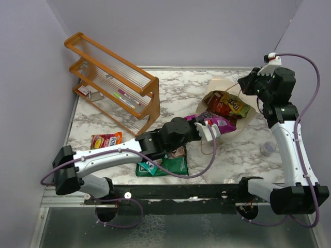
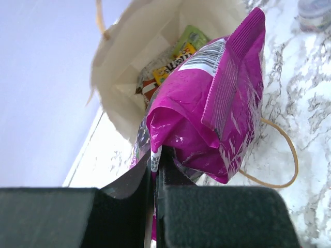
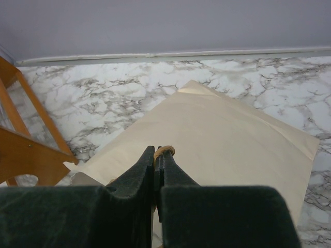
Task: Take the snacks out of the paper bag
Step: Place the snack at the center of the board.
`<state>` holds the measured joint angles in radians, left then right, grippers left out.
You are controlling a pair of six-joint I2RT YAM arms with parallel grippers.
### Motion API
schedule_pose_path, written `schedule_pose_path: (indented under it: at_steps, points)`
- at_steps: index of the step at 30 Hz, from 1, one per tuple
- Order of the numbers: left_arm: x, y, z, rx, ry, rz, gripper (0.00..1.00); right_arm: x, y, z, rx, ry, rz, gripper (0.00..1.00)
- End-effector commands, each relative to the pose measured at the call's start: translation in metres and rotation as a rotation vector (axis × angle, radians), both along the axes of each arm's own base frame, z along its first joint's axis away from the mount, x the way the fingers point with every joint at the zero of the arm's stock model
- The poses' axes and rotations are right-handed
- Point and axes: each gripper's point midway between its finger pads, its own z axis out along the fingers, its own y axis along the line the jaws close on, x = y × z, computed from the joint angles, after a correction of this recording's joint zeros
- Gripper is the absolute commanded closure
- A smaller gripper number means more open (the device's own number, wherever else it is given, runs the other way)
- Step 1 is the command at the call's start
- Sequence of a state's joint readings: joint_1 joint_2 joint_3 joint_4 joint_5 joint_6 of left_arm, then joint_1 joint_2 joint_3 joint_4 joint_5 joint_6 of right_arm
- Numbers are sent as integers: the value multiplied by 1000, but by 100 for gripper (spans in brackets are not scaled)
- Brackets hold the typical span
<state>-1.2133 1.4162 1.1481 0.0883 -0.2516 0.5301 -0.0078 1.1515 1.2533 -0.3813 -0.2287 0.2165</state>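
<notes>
Left wrist shows purple packet [image 2: 207, 119] pinched in left pincer [image 2: 155, 173]

Marble table [image 1: 181, 85], paper bag [image 1: 221, 83], wooden rack [image 1: 111, 82], loose packets [image 1: 106, 139]

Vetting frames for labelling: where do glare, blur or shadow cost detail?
Left wrist: glare patches on the purple packet; the left end effector is a dark, featureless mass. Right wrist: evenly lit bag, right end effector equally dark. Top: soft, even light, faint shadows only.
</notes>
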Motion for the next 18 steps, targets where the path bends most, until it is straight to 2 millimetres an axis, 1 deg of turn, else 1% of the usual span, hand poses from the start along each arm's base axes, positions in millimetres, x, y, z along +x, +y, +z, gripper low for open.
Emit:
schedule_pose_path:
  at_steps: [1,3,9,12,17,18]
  points:
    - [-1,46,77,-259,115,177,100,3,0,-1,-4,-11,-1,98]
    - [-1,67,72,-272,189,250,100,4,1,-3,0,-6,5,99]
    - [-4,132,46,-279,390,495,100,5,3,-10,1,14,19,99]
    - [-10,154,22,-226,486,591,100,6,6,-16,6,30,35,98]
    - [-17,189,-29,-94,632,795,100,7,12,-22,17,47,65,99]
    - [-20,195,-36,-74,655,825,100,7,12,-22,19,49,67,99]
